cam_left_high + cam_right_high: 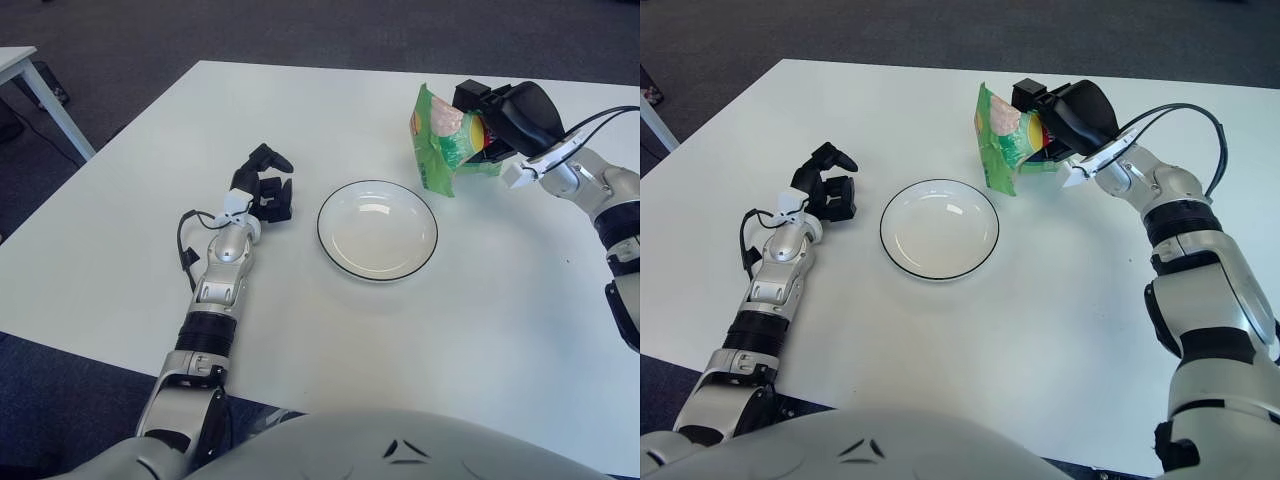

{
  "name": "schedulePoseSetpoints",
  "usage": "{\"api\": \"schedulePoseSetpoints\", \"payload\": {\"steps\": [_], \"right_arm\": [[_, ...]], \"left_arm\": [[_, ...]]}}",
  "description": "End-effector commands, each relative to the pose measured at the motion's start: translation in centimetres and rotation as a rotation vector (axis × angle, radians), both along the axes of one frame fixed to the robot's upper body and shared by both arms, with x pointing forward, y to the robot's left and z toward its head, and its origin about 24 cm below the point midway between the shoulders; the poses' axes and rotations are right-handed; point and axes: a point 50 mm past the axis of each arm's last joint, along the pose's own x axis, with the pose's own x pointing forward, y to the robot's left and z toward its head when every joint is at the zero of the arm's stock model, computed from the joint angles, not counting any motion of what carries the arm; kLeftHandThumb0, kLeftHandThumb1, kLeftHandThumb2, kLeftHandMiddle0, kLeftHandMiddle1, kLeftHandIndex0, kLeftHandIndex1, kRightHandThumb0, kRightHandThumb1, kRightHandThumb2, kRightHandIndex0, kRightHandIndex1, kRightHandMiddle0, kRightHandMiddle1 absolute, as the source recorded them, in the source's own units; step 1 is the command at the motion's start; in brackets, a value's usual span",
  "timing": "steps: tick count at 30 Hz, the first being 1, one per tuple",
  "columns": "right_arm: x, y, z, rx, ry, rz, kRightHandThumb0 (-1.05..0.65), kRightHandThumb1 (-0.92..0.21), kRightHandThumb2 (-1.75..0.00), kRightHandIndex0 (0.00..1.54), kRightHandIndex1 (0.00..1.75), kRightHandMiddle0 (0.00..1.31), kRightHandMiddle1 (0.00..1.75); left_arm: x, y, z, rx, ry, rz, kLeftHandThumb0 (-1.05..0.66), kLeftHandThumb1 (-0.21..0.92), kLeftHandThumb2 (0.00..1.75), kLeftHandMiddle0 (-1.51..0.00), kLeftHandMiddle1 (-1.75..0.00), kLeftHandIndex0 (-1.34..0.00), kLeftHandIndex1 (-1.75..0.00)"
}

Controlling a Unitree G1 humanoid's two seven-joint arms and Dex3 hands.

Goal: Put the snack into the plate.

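The green snack bag [437, 139] hangs above the white table [500, 300], off the far right rim of the plate [377, 229], tilted with its printed face toward the plate; the print is too small to read. The right hand [497, 122] has its black fingers wrapped around the bag's right side, the forearm reaching in from the right edge. The left hand [262, 186] shows just left of the plate, fingers curled with nothing in them

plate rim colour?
Black line around a white plate, clearest in the left eye view. The right hand holds the snack beside it.
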Motion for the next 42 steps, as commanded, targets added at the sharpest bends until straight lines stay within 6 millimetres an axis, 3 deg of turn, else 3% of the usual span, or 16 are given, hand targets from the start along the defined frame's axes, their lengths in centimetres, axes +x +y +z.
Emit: {"api": "schedulePoseSetpoints", "payload": {"steps": [1, 24, 33, 42], "right_arm": [[-0.1, 0.3, 0.8, 0.068, 0.009, -0.004, -0.45, -0.39, -1.23, 1.32, 1.75, 0.56, 1.75], [-1.7, 3.3, 3.5, 0.166, 0.073, 0.074, -0.46, -0.37, -1.25, 1.35, 1.75, 0.57, 1.75], [-3.0, 6.1, 3.6, 0.207, 0.134, 0.228, -0.47, -0.35, -1.27, 1.35, 1.75, 0.58, 1.75], [-4.0, 7.0, 3.6, 0.224, 0.182, 0.353, -0.47, -0.34, -1.28, 1.35, 1.75, 0.59, 1.75]], "left_arm": [[-2.8, -0.8, -5.5, -0.049, 0.203, 0.022, -0.46, 0.38, 1.24, -1.20, -1.75, -0.56, -1.75], [-2.7, -0.8, -5.6, -0.036, 0.212, 0.027, -0.46, 0.39, 1.23, -1.19, -1.75, -0.56, -1.75], [-2.6, -1.0, -5.7, -0.041, 0.203, 0.022, -0.46, 0.38, 1.24, -1.20, -1.75, -0.56, -1.75], [-2.5, -1.2, -5.8, -0.047, 0.200, 0.024, -0.46, 0.36, 1.25, -1.20, -1.75, -0.57, -1.75]]}}
